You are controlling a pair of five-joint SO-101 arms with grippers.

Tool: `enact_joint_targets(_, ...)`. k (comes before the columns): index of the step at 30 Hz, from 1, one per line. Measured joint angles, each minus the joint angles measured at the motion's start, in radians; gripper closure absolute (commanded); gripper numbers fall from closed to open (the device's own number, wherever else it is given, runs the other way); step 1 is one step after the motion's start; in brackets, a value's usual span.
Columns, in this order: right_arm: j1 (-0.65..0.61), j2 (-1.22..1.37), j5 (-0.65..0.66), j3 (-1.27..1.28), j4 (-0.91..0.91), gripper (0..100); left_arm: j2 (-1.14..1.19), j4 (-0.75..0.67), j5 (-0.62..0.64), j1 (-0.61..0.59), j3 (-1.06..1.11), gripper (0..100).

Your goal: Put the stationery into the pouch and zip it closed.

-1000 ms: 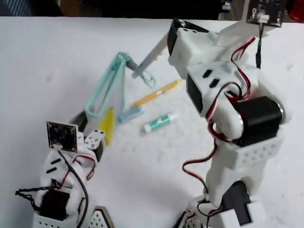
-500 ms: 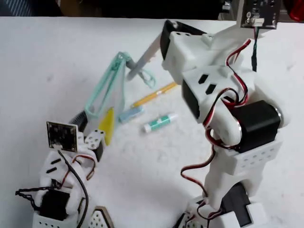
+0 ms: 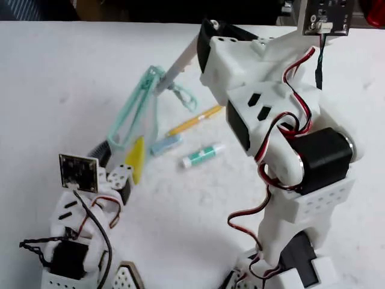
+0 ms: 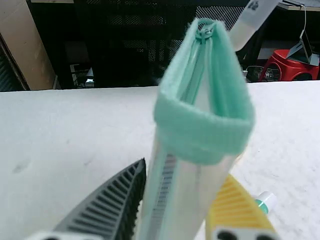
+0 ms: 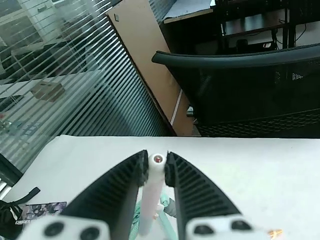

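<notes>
A clear pouch [image 3: 133, 109] with a mint-green zip rim stands tilted on the white table, its mouth gaping. My left gripper [image 3: 120, 155] is shut on its near end, with the dark finger [image 4: 110, 205] and the yellow finger [image 4: 235, 205] on either side of the pouch [image 4: 200, 120]. The right gripper [image 5: 156, 160] is shut on a white pen [image 5: 151, 195]. In the high view that pen [image 3: 179, 65] slants down, its tip at the pouch's far end. On the table lie a yellow pencil [image 3: 195, 119], a small blue piece [image 3: 164, 144] and a green-and-white stick [image 3: 203, 155].
The right arm's white body [image 3: 283, 138] rises over the table's right half. A green loop [image 3: 185, 97] hangs off the pouch's far end. The table's far edge [image 3: 90, 23] meets a dark background, where a black chair [image 5: 240, 85] stands.
The right arm has carried the pen leftward and a little farther back, bringing its tip to the pouch's far end. The left arm and pouch have held still.
</notes>
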Motion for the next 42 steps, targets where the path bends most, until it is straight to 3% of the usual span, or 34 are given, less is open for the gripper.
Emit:
enact_joint_targets(9,-0.005,0.0,0.107,0.0,-0.015,98.2,0.0,0.0,0.0,0.0,0.0,80)
enact_joint_targets(16,-0.153,0.0,0.241,0.0,-0.083,98.2,0.0,0.002,0.0,0.0,0.0,80)
enact_joint_targets(21,-0.233,0.0,0.245,0.0,-0.084,98.2,0.0,0.002,0.0,0.0,0.0,80)
enact_joint_targets(42,-0.299,0.038,0.253,0.037,-0.118,98.1,0.0,0.002,-0.023,0.0,0.0,80)
